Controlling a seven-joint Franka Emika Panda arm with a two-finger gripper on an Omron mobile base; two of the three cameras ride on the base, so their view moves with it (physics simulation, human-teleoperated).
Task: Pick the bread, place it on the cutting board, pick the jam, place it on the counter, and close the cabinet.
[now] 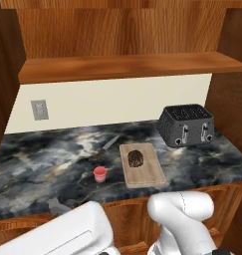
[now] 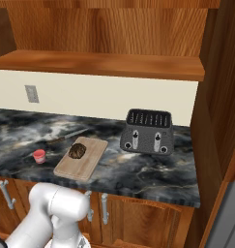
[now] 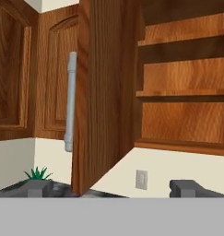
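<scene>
The dark speckled bread (image 1: 135,158) (image 2: 77,150) lies on the far half of the light wooden cutting board (image 1: 147,175) (image 2: 74,169). The small pink jam (image 1: 100,174) (image 2: 39,156) stands upright on the dark marble counter (image 1: 43,164) (image 2: 138,172), left of the board and apart from it. The upper cabinet (image 1: 127,67) is open, its shelves bare. In the hand view its open door (image 3: 102,92) stands edge-on with a grey bar handle (image 3: 70,101) on its left face. My gripper (image 3: 112,188) is open, facing that door at a distance, with nothing between its tips.
A dark toaster (image 1: 186,124) (image 2: 148,131) sits on the counter right of the board. A knife (image 1: 106,147) (image 2: 66,137) lies behind the jam. A wall outlet (image 1: 40,109) (image 3: 141,179) is under the cabinet. A green plant (image 3: 37,174) stands left of the door.
</scene>
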